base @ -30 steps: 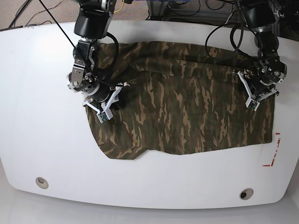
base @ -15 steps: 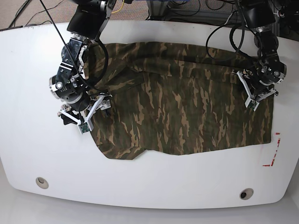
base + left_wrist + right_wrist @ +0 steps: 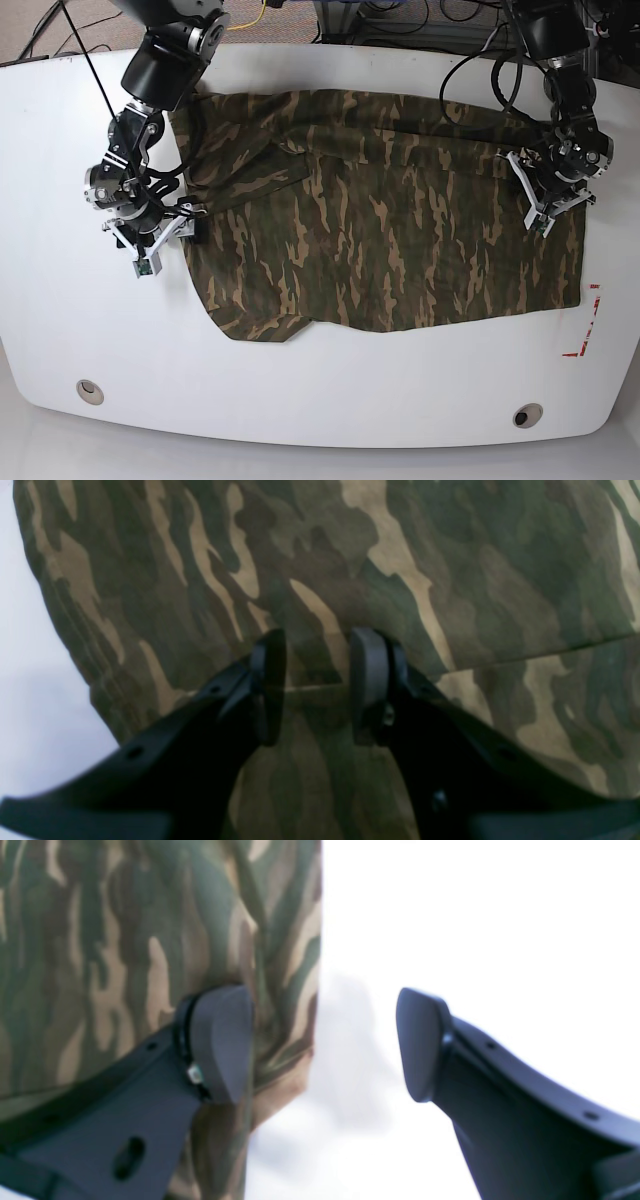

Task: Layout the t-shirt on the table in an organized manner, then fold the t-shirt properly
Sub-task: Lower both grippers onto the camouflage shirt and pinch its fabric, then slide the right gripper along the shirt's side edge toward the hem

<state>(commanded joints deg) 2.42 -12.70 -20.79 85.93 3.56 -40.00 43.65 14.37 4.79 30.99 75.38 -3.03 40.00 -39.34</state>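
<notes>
The t-shirt [image 3: 390, 240] lay spread across the middle of the white surface [image 3: 330, 400], its lower hem toward six o'clock and a loose flap still folded over near ten o'clock.

The left pincer [image 3: 312, 685] sat over the cloth at three o'clock with its jaws narrowly parted around a raised seam; whether it truly pinched that ridge could not be told.

The right pincer [image 3: 322, 1045] stood released at nine o'clock, one finger [image 3: 220, 1040] over the shirt's edge and the other over bare surface.

The likely risks were these: if the left arm pulled while only half-gripping, the seam could slip out and leave a wrinkle. If the right jaws closed where they were, they might catch only the outermost hem and drag the shirt askew toward nine o'clock, bunching the flap further.

No containers appeared in any view.
</notes>
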